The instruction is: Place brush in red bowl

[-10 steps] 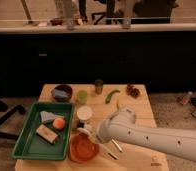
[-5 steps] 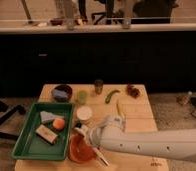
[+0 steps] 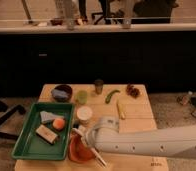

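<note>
Transport step, nearly done: my tool [image 3: 79, 136] is clamped shut on the long slim white-handled brush [image 3: 93, 154], held directly above the round shallow orange-red plastic bowl [image 3: 76, 151] on the wooden worktop [image 3: 136, 111]; next I judge lowering slightly, then releasing.

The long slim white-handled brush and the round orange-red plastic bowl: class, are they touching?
Cannot tell. In the camera view the brush crosses the bowl's rim, but the white arm hides the spot; the gripper is above the bowl.
</note>
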Robot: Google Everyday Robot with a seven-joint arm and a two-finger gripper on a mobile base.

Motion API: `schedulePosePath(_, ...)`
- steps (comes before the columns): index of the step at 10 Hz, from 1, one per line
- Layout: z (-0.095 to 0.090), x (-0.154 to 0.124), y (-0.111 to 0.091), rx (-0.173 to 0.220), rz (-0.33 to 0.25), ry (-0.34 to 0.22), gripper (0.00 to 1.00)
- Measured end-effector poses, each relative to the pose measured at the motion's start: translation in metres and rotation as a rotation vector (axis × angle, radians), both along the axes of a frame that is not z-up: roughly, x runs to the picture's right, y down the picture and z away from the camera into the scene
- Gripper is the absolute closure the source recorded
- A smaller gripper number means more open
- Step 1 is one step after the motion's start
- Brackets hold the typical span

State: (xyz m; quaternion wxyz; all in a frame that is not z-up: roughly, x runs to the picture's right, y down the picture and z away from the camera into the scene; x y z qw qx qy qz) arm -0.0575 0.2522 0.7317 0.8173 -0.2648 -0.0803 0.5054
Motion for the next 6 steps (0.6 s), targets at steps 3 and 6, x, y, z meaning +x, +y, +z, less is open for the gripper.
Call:
schedulePosePath(3, -0.0002, -0.0008, 0.0001, -0.001, 0.0, -0.001, 0.71)
schedulePosePath(6, 0.0001, -0.0009, 0.0004, -0.002, 0.001, -0.002, 0.41)
